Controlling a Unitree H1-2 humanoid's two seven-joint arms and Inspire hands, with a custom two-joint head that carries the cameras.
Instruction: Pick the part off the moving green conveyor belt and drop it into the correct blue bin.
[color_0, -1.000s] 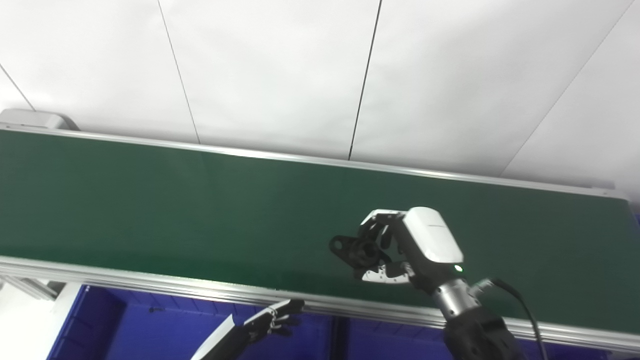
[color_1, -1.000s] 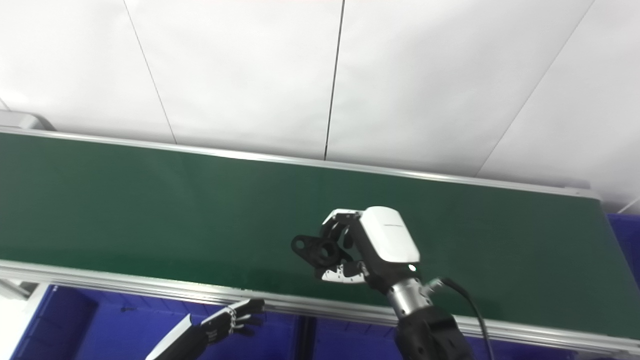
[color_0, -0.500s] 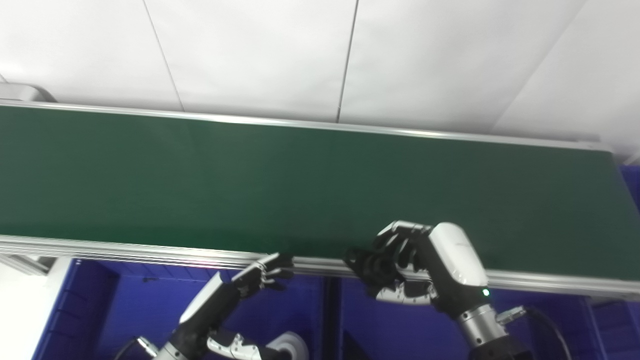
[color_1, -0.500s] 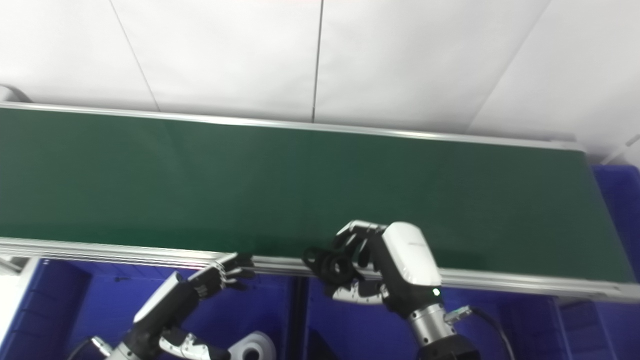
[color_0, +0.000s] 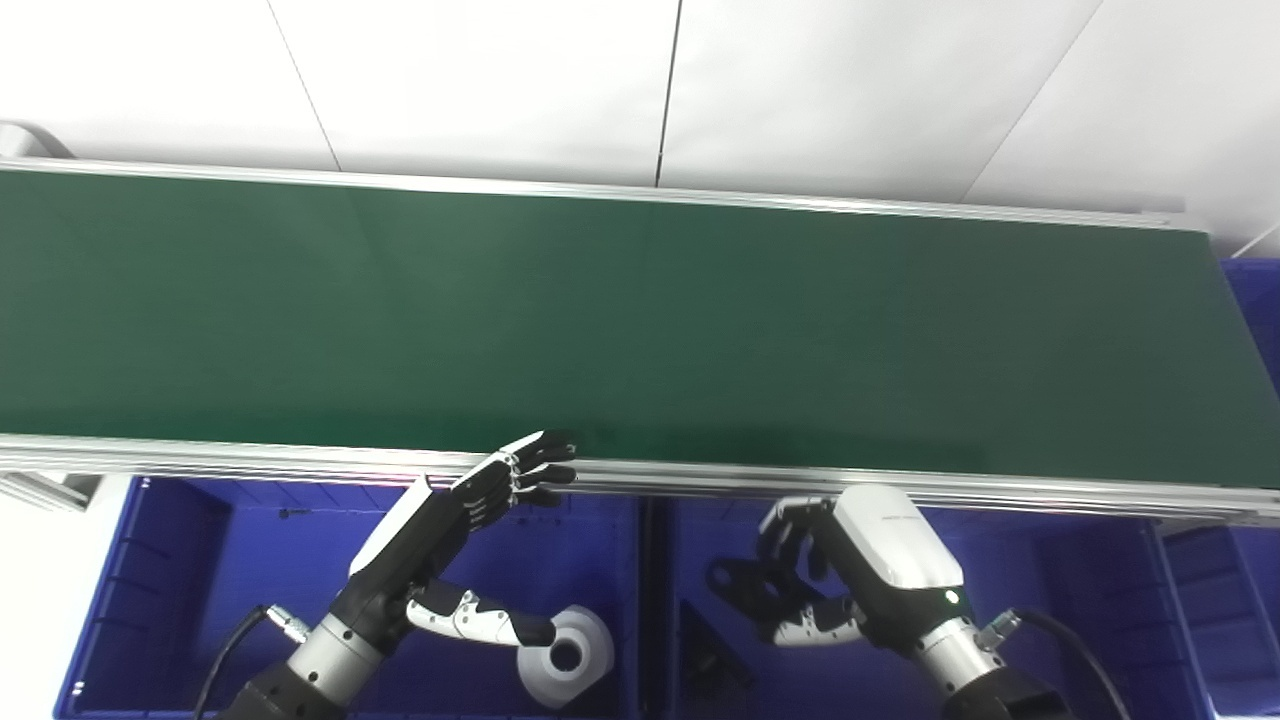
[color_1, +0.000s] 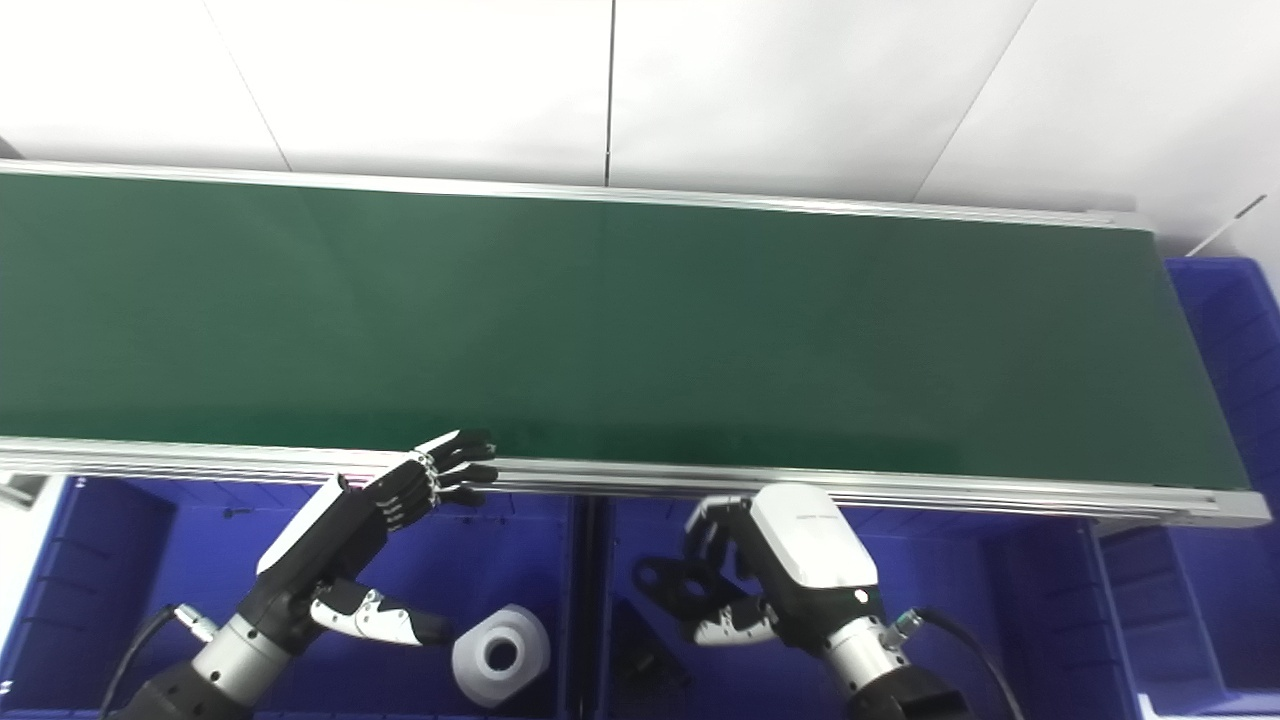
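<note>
Background: white wall (color_0: 480, 80) of flat panels, split by thin dark seams, one near upright (color_0: 668, 95), others slanting. Light even and bright, with no hard shadows on the panels. A grey rounded fitting (color_0: 20, 140) shows at the far left edge. White floor or surface (color_0: 40, 600) visible at lower left
</note>
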